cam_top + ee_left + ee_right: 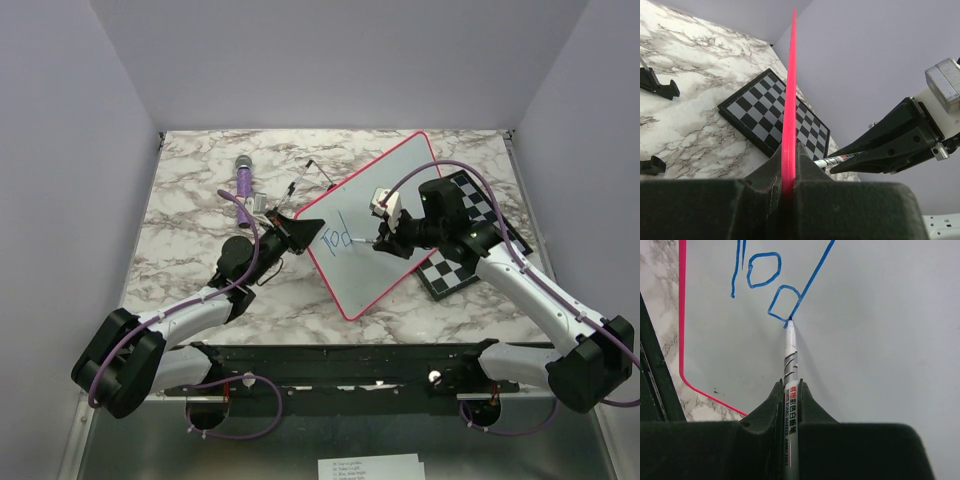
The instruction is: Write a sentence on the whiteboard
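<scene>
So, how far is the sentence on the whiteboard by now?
Done: a few blue letters, roughly "Tod", stand on the whiteboard. In hand: the left gripper clamps the board's pink rim, while the right gripper holds the marker, tip on the last letter. Left: the rest of the sentence; most of the board is blank.

Finding: a robotics laboratory test cell, not a dwelling, shop or office. Grounds: a left arm [190, 320] and a right arm [540, 290], both robotic, are bolted to a black rail [340, 365] at the near edge of a marble-patterned tabletop [190, 190]. Purple cables [445, 162] run along both, and a bare metal sheet [130, 450] lies in front of the rail. Plain pale walls [340, 60] box the tabletop in on three sides, a whiteboard [385, 190] is held up above it, a chessboard [455, 270] sits on it, and a printed sheet [370, 467] lies at the front edge.
</scene>
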`<action>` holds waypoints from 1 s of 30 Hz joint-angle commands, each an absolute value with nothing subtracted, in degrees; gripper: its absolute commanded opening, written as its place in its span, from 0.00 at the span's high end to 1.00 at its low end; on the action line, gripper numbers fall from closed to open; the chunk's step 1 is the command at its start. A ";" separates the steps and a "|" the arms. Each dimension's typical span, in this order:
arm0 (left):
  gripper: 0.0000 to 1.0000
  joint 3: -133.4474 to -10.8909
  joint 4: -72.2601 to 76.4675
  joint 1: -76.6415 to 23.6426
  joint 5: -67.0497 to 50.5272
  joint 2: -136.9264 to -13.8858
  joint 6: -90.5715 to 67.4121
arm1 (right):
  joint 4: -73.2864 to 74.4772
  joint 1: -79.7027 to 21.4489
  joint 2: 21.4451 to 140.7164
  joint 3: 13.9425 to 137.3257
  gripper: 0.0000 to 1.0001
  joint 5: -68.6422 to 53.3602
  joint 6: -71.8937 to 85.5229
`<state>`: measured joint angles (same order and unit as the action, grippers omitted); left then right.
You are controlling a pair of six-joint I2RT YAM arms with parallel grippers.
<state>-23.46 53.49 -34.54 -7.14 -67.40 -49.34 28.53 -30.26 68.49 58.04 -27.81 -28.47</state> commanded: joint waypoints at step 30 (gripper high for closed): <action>1.00 -24.26 62.76 -34.37 -7.91 -66.09 -50.27 | 29.01 -28.56 66.53 60.29 0.99 -31.64 -28.83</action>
